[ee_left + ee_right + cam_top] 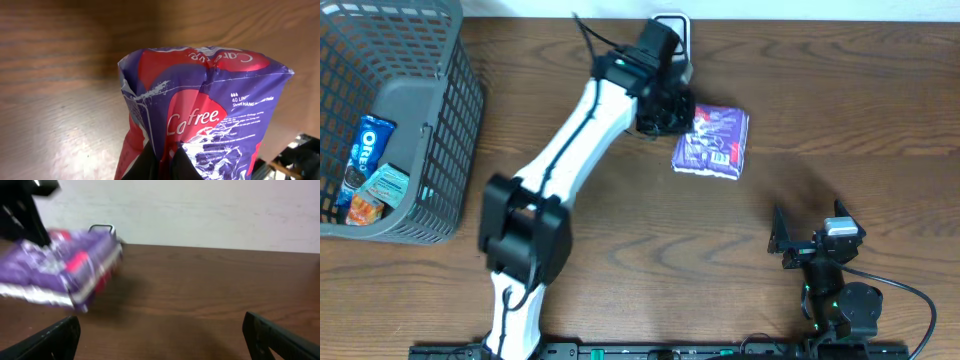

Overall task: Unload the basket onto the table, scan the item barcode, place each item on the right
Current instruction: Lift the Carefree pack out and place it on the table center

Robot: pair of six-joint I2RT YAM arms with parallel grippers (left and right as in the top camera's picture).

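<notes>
The item is a purple and red soft pack (pixel 712 142) at the back middle of the table, with "Carefree" printed on it (pixel 210 115). A white printed patch shows on its near edge in the overhead view; I cannot make out a barcode there. My left gripper (pixel 670 112) reaches in from the left and is shut on the pack's left end, with the black fingers (pixel 150 162) pinching the wrapper between them. My right gripper (pixel 798 245) stands open near the front right, well apart from the pack (pixel 60 265), with nothing between its fingers (pixel 55 337).
A grey mesh basket (pixel 440 120) at the far left holds an Oreo pack (pixel 368 145) and other snack packs. A small white-framed object (pixel 670 25) stands at the table's back edge just behind the left gripper. A white wall lies beyond.
</notes>
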